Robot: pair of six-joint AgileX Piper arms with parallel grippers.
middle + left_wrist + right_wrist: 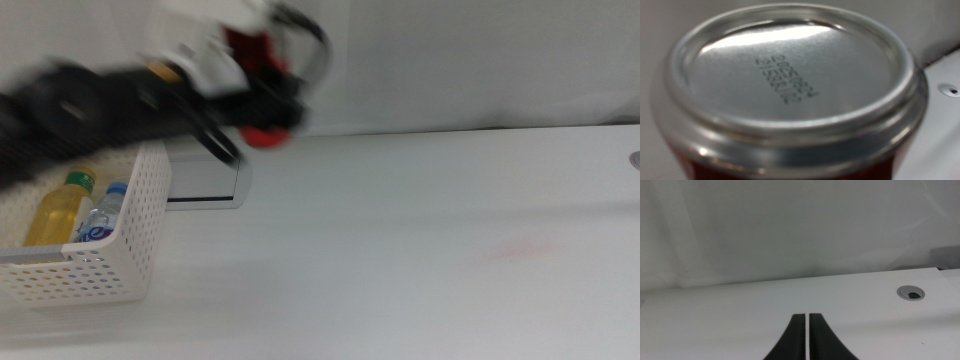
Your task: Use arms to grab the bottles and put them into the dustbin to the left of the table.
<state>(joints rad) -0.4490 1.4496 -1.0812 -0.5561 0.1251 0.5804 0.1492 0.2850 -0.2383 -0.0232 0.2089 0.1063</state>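
The middle view is motion-blurred. My left arm reaches in from the left, and its gripper [268,105] is shut on the red drink can [266,136], held in the air just right of and above the white perforated dustbin [140,235]. The can's silver end [790,75] fills the left wrist view and hides the jaws there. The yellow-liquid bottle [58,212] and the blue-capped water bottle [104,215] lie inside the dustbin. My right gripper [806,315] is shut and empty over the bare white table [740,315], out of the middle view.
A flat grey panel [205,182] lies just right of the dustbin. A grey cable grommet [911,292] sits in the tabletop and also shows at the right edge of the middle view [635,158]. A faint pink mark [520,247] is on the table.
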